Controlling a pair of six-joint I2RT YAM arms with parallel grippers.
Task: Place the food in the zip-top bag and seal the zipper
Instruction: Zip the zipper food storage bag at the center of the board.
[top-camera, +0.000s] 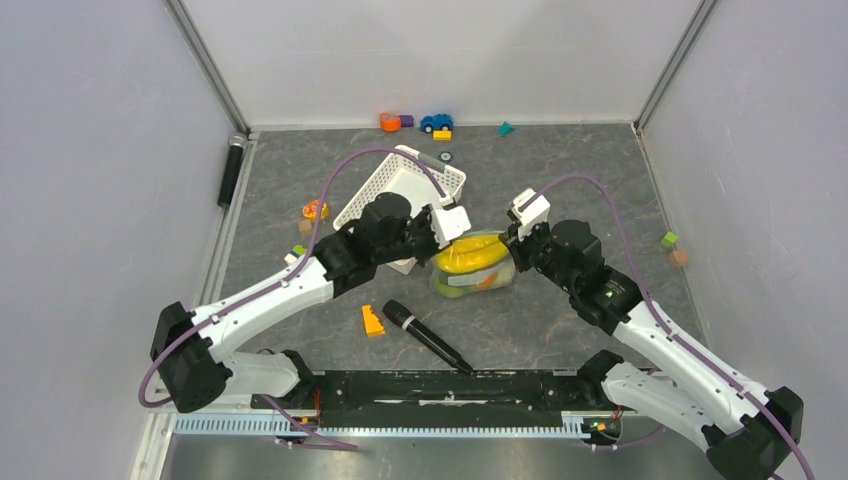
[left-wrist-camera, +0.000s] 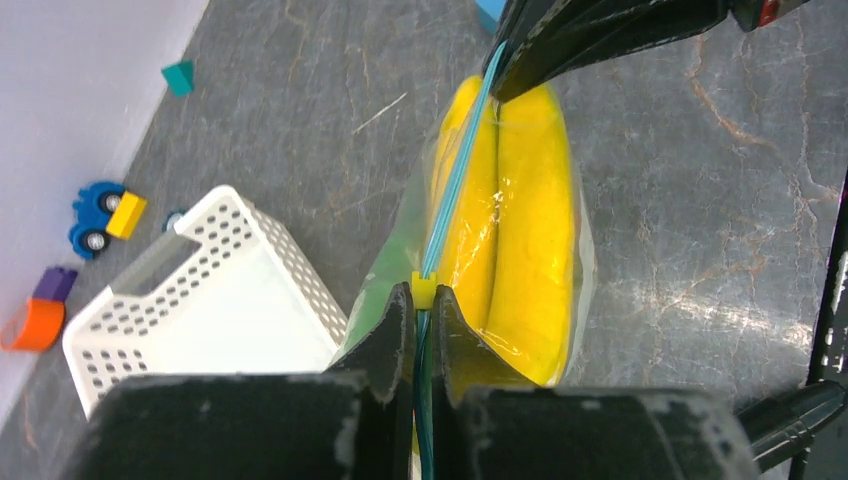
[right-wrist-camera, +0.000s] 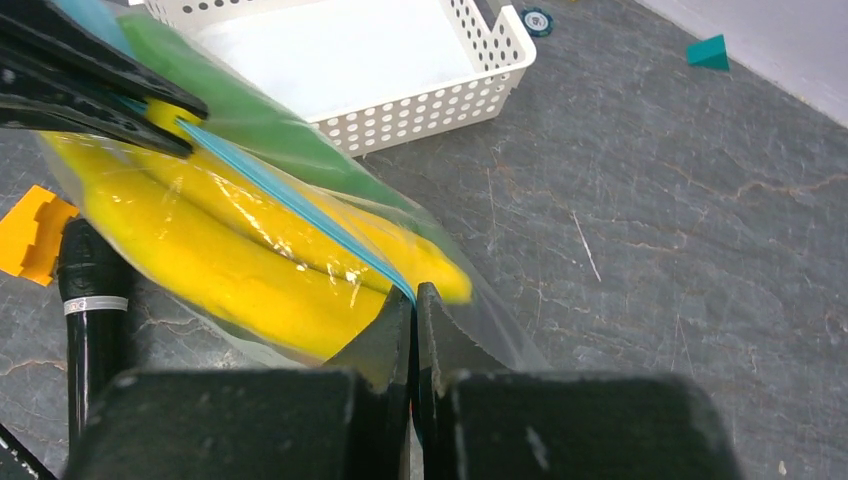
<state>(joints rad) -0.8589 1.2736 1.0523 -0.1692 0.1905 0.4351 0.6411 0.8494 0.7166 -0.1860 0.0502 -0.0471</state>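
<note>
The zip-top bag (top-camera: 474, 266) sits mid-table between the two arms, just near of the white basket (top-camera: 372, 196) and far of the black microphone (top-camera: 425, 335). The yellow bananas (left-wrist-camera: 520, 250) and a green piece (right-wrist-camera: 250, 120) are already inside it. Each arm has one end of the light-blue zipper (left-wrist-camera: 455, 190). The left pincer (left-wrist-camera: 422, 320) is closed flat on the strip at the bag's left end, its tips right behind a small yellow tab (left-wrist-camera: 424, 290) on the strip. The right pincer (right-wrist-camera: 413, 310) is pinched shut on the strip at the right end. Held at both ends like this, the zipper runs straight and taut between them with the mouth edge uppermost, so the food hangs below the strip and cannot slide out. That reads as the sealing step: one arm probably anchors while the other runs along the strip. Whether the bag's belly rests on the table (top-camera: 560, 160) or hangs just clear of it cannot be told.
</note>
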